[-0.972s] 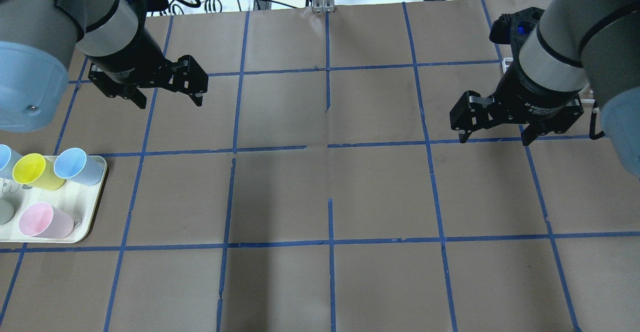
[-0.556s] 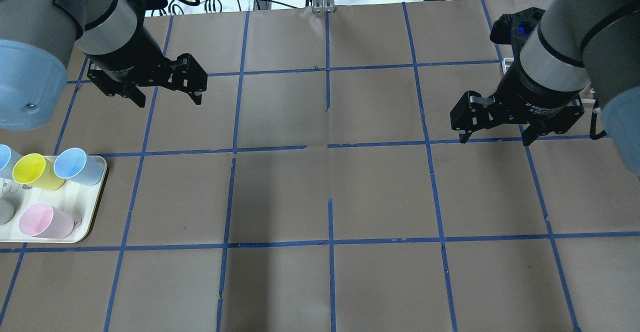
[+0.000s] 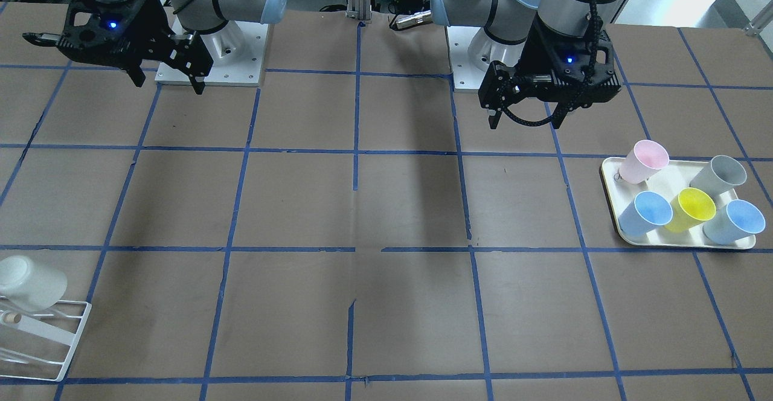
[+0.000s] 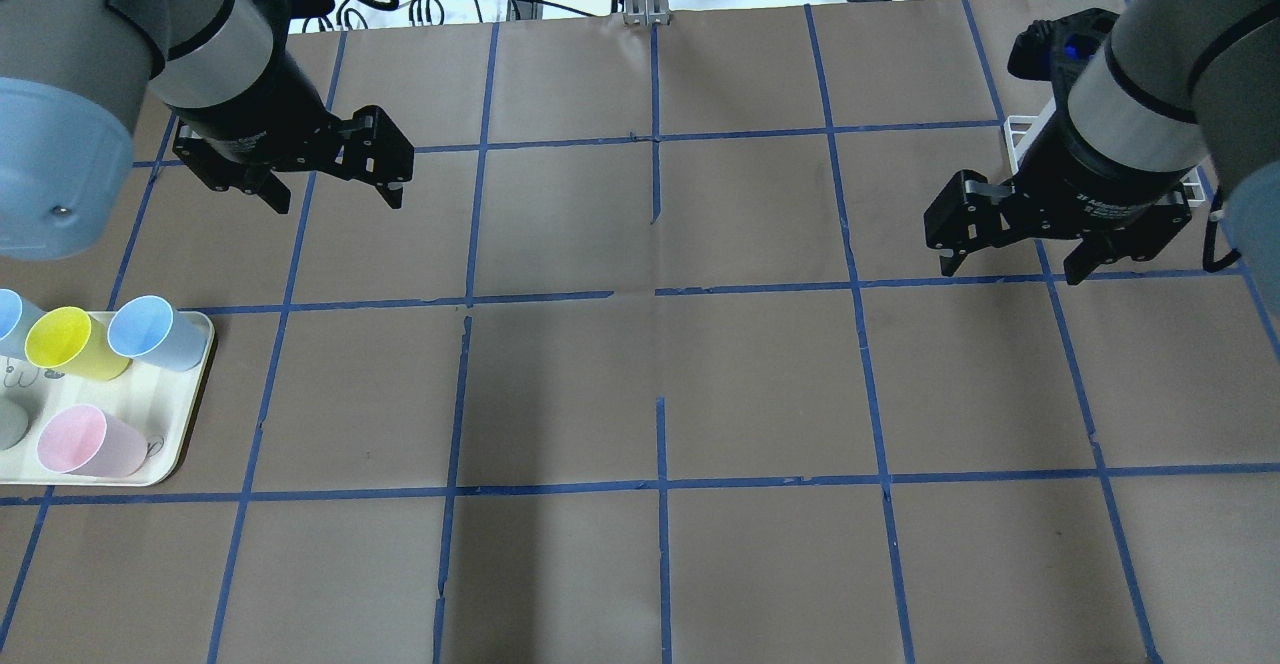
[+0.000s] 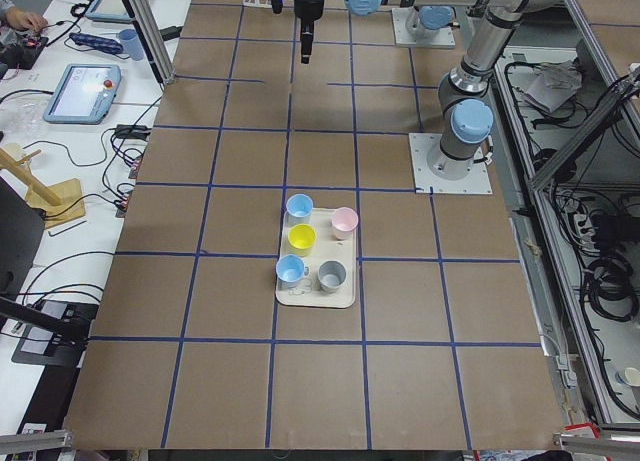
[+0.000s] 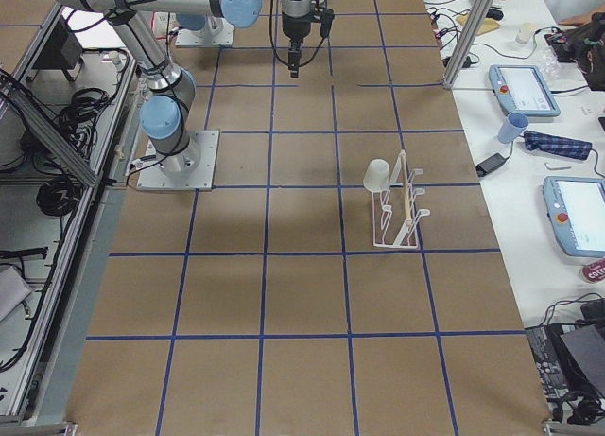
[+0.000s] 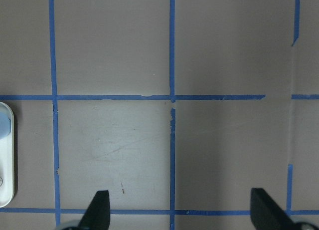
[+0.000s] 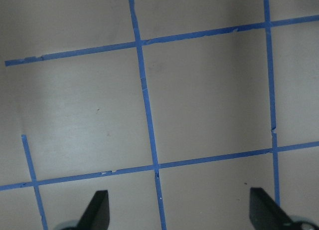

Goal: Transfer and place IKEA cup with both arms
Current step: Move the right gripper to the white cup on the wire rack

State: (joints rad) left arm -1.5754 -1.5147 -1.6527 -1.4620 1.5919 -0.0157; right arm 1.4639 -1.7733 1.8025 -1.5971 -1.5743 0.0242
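The IKEA cup is a plain white tumbler that rests tilted on a white wire rack at the far table corner on my right side. It also shows in the exterior right view. In the overhead view my right arm hides it. My right gripper is open and empty, and hovers above the table well short of the rack. My left gripper is open and empty above bare table. Both wrist views show open fingertips over taped paper.
A cream tray on my left side holds a pink cup, a grey cup, a yellow cup and two blue cups. Brown paper with a blue tape grid covers the table. Cables lie beyond the far edge.
My right gripper has moved a little to the right and farther out, toward the rack. My left gripper has barely moved. Both stay open.
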